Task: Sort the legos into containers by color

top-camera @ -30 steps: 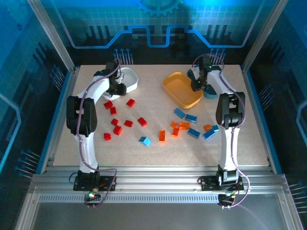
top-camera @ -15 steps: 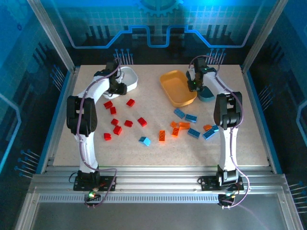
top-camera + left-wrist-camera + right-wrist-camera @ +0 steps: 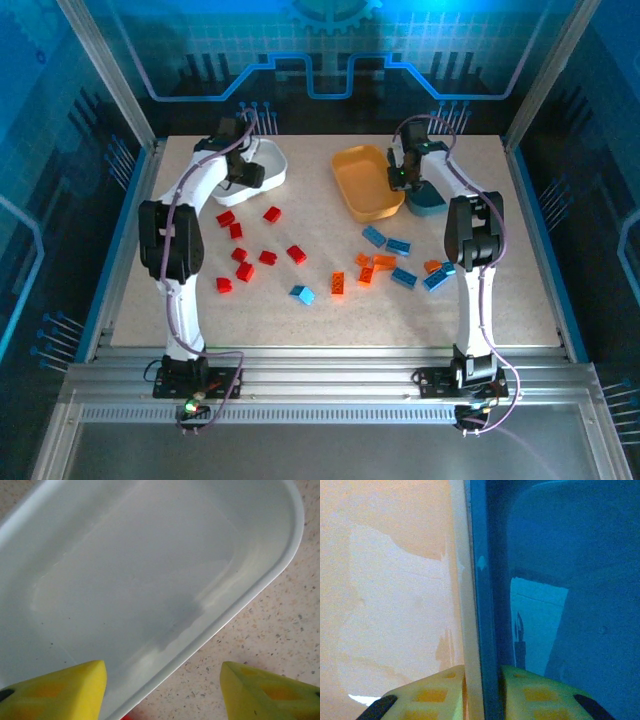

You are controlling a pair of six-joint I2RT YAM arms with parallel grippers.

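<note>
The left gripper (image 3: 244, 172) is held over the white tub (image 3: 272, 166) at 11 o'clock on the table (image 3: 330, 325), its fingers (image 3: 65, 690) spread apart with nothing caught between them. The right gripper (image 3: 400, 180) is clamped on the wall of the yellow-orange tub (image 3: 360, 185) at 1 o'clock, and the dark teal tub (image 3: 432, 203) is touching that tub at its 3 o'clock. Red legos (image 3: 246, 270) are scattered toward 9 o'clock. Orange legos (image 3: 338, 283) and light blue legos (image 3: 403, 277) are scattered toward 4 o'clock.

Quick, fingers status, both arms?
Left gripper: open, empty, above white tub.
Right gripper: shut on a tub rim where yellow-orange tub meets teal tub.
</note>
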